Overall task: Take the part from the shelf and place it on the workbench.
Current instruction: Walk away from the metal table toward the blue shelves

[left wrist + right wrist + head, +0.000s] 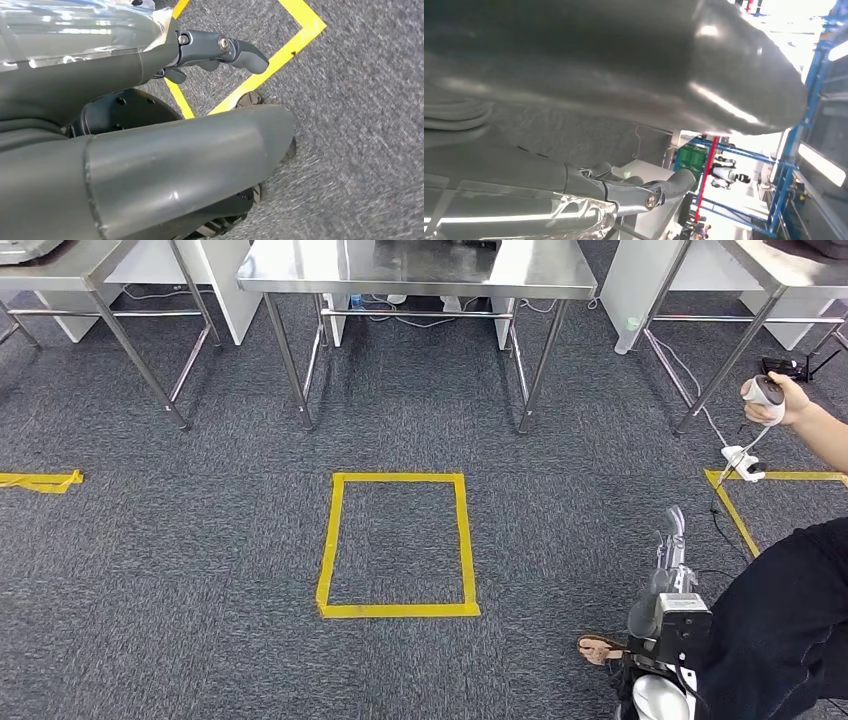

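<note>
My right hand (671, 538) is raised at the lower right of the head view, fingers stretched out and holding nothing. In the right wrist view the right hand (634, 192) has its thick thumb and dark fingers (659, 192) apart, with nothing between them. My left hand (200, 90) hangs over the carpet beside a strip of yellow tape (280, 55); its fingers (220, 50) are extended and it is empty. A steel workbench (415, 275) stands straight ahead at the far side of the carpet.
A yellow tape rectangle (398, 545) marks the carpet in front of the workbench. More steel tables stand at far left (60, 270) and far right (760, 270). A person (790, 630) sits close on my right, holding a controller (765, 392); their sandalled foot (600, 648) is near my arm.
</note>
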Tool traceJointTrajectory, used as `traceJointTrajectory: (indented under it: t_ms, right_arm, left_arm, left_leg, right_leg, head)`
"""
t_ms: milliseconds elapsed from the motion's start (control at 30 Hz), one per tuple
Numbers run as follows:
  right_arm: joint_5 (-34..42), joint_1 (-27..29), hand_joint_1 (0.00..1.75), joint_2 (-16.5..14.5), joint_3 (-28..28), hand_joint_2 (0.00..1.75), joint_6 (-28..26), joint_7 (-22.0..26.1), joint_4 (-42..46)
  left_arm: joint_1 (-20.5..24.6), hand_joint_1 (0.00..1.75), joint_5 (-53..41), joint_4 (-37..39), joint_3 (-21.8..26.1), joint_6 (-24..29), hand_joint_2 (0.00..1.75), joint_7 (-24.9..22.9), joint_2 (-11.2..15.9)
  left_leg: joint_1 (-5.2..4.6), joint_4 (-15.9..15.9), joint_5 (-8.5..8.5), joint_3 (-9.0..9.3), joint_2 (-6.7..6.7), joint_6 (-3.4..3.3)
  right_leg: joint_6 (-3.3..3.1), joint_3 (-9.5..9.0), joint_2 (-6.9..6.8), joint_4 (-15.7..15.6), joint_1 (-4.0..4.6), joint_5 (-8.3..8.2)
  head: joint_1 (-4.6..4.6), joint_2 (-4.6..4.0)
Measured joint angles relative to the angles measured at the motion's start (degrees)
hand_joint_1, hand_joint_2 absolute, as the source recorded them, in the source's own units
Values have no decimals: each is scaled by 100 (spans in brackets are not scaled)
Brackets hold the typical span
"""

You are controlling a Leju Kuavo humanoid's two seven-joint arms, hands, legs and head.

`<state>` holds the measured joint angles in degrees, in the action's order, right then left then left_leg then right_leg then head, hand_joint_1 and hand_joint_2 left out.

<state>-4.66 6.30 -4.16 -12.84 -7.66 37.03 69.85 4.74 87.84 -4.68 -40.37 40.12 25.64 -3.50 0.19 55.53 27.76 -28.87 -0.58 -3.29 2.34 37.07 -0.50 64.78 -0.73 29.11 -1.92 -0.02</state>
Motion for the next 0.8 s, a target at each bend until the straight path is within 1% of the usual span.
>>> traceJointTrajectory:
  t_ms: [33,67,100,133,167,200,233,267,300,333,367,400,433,467,500,533,567,600,633,667,700,733,767,800]
  right_arm:
    - [33,79,0,-16,-30,0,61,-25,89]
    - [53,146,0,-38,-66,0,109,-42,165]
    - [64,206,0,-65,-107,0,145,-58,240]
    - [63,255,0,-94,-151,0,173,-73,313]
    - [62,291,0,-124,-198,0,194,-86,386]
    - [59,316,0,-156,-244,0,212,-97,460]
    - [56,337,0,-194,-287,0,229,-110,536]
    - [50,366,0,-239,-336,0,248,-121,614]
    - [41,405,0,-284,-388,0,268,-134,688]
    - [27,455,0,-329,-443,0,287,-150,756]
    - [8,511,0,-372,-503,0,309,-165,826]
    - [-16,557,0,-418,-558,0,335,-182,896]
    - [-42,588,0,-464,-611,0,367,-198,965]
    - [-72,606,0,-513,-663,0,409,-212,1030]
    - [-104,614,0,-559,-710,0,450,-222,1081]
    - [-127,616,0,-593,-752,0,485,-230,1112]
    - [-148,618,0,-626,-793,0,514,-237,1127]
    - [-161,619,0,-649,-828,0,533,-243,1134]
    - [-171,619,0,-667,-858,0,548,-247,1135]
    - [-183,616,0,-682,-885,0,562,-249,1135]
    - [-192,612,0,-693,-901,0,573,-250,1135]
    - [-199,603,0,-706,-913,0,582,-250,1135]
    - [-203,593,0,-715,-921,0,587,-250,1136]
    - [-205,584,0,-723,-927,0,589,-250,1137]
  left_arm:
    - [-1,0,-17,-18,-31,-10,0,-11,12]
    - [-1,0,-34,-29,-59,-20,0,-19,21]
    - [-2,0,-53,-37,-89,-32,0,-22,30]
    - [-1,0,-74,-41,-121,-45,0,-23,39]
    - [-1,0,-99,-47,-152,-57,0,-25,45]
    - [0,0,-125,-56,-185,-67,0,-26,57]
    - [1,0,-150,-64,-218,-81,0,-28,67]
    - [3,0,-176,-73,-254,-96,0,-30,80]
    - [5,0,-199,-79,-288,-114,0,-32,95]
    - [9,0,-224,-82,-320,-133,0,-38,104]
    - [15,0,-246,-86,-352,-149,0,-45,113]
    - [22,0,-263,-88,-381,-163,0,-57,122]
    - [27,0,-276,-89,-411,-172,0,-72,129]
    - [29,0,-287,-90,-441,-177,0,-89,135]
    - [28,0,-292,-90,-464,-175,0,-109,141]
    - [24,0,-294,-90,-481,-170,0,-124,143]
    - [20,0,-287,-90,-491,-166,0,-137,144]
    - [18,0,-276,-90,-494,-159,0,-142,144]
    - [17,0,-267,-90,-495,-153,0,-143,145]
    - [17,0,-258,-90,-496,-149,0,-144,147]
    - [18,0,-255,-90,-496,-145,0,-144,151]
    - [17,0,-252,-90,-495,-143,0,-144,158]
    - [18,0,-249,-90,-494,-143,0,-144,165]
    - [20,0,-245,-90,-495,-143,0,-144,169]
  left_leg:
    - [-3,4,-38,-51,-30,-13]
    - [-6,7,-71,-98,-66,-9]
    - [-5,12,-100,-139,-107,0]
    - [-1,18,-122,-171,-155,16]
    - [3,30,-136,-193,-205,32]
    - [-1,52,-142,-211,-257,54]
    - [-13,84,-136,-226,-308,83]
    - [-28,111,-132,-235,-354,114]
    - [-42,130,-127,-240,-397,147]
    - [-43,136,-130,-239,-437,178]
    - [-33,137,-136,-239,-473,206]
    - [-16,171,-101,-253,-444,239]
    - [3,279,-3,-297,-359,271]
    - [20,511,173,-392,-237,300]
    - [32,856,397,-533,-99,325]
    - [37,1251,609,-696,-12,339]
    - [39,1583,744,-831,28,347]
    - [39,1746,766,-892,43,346]
    - [40,1695,679,-850,56,334]
    - [40,1423,500,-702,90,312]
    - [41,1029,295,-497,184,280]
    - [45,647,141,-302,310,246]
    - [45,356,48,-160,411,221]
    - [39,207,23,-97,477,204]
  right_leg:
    - [-8,150,13,392,-1,187]
    - [6,246,20,685,-6,306]
    - [41,251,21,809,-14,351]
    - [94,128,16,687,-28,306]
    - [155,-104,-16,350,-47,201]
    - [204,-384,-117,-93,-63,98]
    - [216,-611,-196,-477,-65,12]
    - [189,-745,-254,-725,-60,-35]
    - [137,-788,-281,-833,-47,-48]
    - [75,-765,-224,-830,-30,-62]
    - [16,-746,-174,-829,-38,-82]
    - [-30,-741,-126,-832,-51,-106]
    - [-82,-735,-77,-837,-67,-135]
    - [-129,-725,-27,-843,-85,-166]
    - [-165,-708,23,-840,-84,-189]
    - [-193,-681,76,-837,-76,-211]
    - [-205,-659,134,-834,-65,-226]
    - [-209,-643,195,-832,-55,-239]
    - [-204,-636,258,-830,-49,-249]
    - [-196,-636,326,-827,-46,-258]
    - [-184,-637,392,-825,-47,-265]
    - [-168,-629,453,-815,-29,-274]
    - [-145,-608,507,-805,-22,-288]
    - [-115,-575,558,-800,-20,-306]
  head:
    - [-10,0]
    - [-11,-1]
    - [-11,-1]
    - [-11,-1]
    - [-10,-1]
    - [-14,-1]
    - [-15,-1]
    - [-11,-1]
    - [-8,-1]
    - [-1,-1]
    - [4,-1]
    - [5,-1]
    - [6,-1]
    - [9,-1]
    - [12,-1]
    - [13,-1]
    - [15,-1]
    - [15,-1]
    - [15,-1]
    - [15,-1]
    - [15,-1]
    - [14,-1]
    - [12,-1]
    - [11,-1]
